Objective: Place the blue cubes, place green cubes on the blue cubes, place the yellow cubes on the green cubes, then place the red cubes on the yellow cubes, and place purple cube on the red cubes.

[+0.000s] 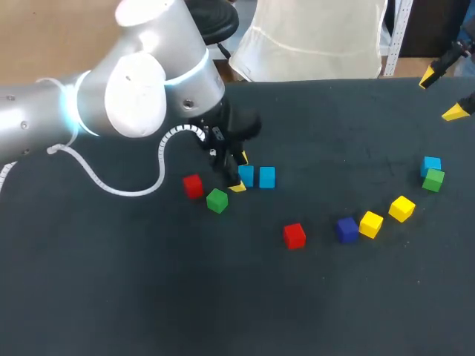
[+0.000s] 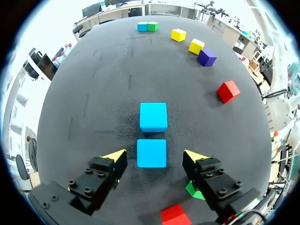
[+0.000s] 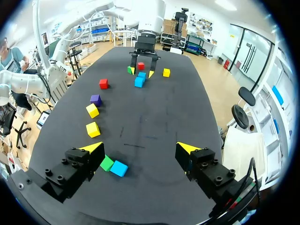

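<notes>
Looming closest in the head view, the left arm (image 1: 141, 81) had its left gripper (image 1: 240, 172) low over the table, one blue cube (image 1: 246, 176) between the spread fingers and a second blue cube (image 1: 267, 176) just beside it. From the left wrist, those fingers stood wide open either side of that cube, touching neither face, the second one just ahead. At the right wrist, the right gripper (image 3: 140, 147) hung wide open and empty, a green cube (image 3: 107, 163) touching a third blue cube (image 3: 119, 168) close by one finger.
</notes>
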`<state>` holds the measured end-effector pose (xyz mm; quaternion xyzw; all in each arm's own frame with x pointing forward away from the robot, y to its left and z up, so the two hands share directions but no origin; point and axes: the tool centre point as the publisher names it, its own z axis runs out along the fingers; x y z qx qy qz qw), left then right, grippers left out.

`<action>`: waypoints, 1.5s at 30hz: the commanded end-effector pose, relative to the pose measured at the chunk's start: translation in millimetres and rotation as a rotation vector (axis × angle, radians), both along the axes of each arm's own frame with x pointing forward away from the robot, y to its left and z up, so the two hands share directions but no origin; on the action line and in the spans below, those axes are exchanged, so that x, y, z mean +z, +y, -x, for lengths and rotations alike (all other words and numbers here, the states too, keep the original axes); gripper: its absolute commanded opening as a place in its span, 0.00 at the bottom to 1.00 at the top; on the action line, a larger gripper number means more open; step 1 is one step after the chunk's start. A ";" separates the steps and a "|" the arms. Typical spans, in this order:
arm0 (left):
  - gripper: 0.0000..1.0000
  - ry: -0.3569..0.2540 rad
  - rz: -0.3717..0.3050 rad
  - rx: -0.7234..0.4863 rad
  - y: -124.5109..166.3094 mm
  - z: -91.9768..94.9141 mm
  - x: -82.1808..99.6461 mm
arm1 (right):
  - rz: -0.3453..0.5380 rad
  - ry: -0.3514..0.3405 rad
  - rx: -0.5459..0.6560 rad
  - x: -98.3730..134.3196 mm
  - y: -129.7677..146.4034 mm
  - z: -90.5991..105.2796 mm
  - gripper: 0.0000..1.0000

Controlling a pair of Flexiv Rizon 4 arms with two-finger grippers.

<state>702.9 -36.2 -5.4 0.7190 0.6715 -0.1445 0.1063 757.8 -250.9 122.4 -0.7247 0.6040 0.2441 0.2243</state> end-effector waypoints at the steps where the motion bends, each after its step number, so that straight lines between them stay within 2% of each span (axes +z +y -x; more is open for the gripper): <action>1: 0.71 0.000 0.000 0.001 2.1 2.3 1.3 | -0.002 -0.001 0.000 -0.2 -0.2 0.1 1.00; 3: 0.69 0.002 0.000 0.001 2.8 3.8 1.2 | -0.002 -0.001 0.000 -0.2 -0.2 0.1 1.00; 6: 0.62 0.004 -0.001 0.000 3.4 5.7 1.0 | -0.002 -0.001 0.000 -0.2 -0.2 0.1 1.00; 13: 0.57 0.008 0.000 0.005 4.7 6.2 0.4 | -0.002 -0.001 0.000 -0.2 -0.2 0.1 1.00; 14: 0.46 0.008 0.001 0.005 4.7 6.2 0.4 | -0.002 -0.001 0.000 -0.2 -0.2 0.1 1.00; 22: 0.48 0.011 0.000 0.003 4.7 5.7 -0.1 | -0.002 -0.001 0.000 -0.2 -0.2 0.1 1.00; 23: 0.50 0.012 -0.002 0.004 4.7 5.6 -0.4 | -0.002 -0.001 0.000 -0.2 -0.2 0.1 1.00; 24: 0.76 0.013 -0.004 0.005 4.7 5.5 -0.7 | -0.002 -0.001 0.000 -0.2 -0.2 0.1 1.00; 26: 1.00 0.013 -0.006 0.006 5.0 5.1 -0.9 | -0.002 -0.001 0.000 -0.2 -0.2 0.1 1.00; 32: 1.00 0.012 -0.006 0.027 7.8 2.1 4.0 | -0.002 -0.001 0.000 -0.2 -0.2 0.1 1.00; 38: 1.00 0.025 0.042 0.121 19.9 -1.5 20.6 | -0.002 -0.001 0.000 -0.2 -0.2 0.1 1.00; 41: 1.00 0.068 0.115 0.192 30.8 -4.6 29.5 | -0.002 -0.001 0.000 -0.2 -0.2 0.1 1.00; 45: 1.00 0.067 0.208 0.206 46.2 -4.0 46.6 | -0.002 -0.001 0.000 -0.2 -0.2 0.1 1.00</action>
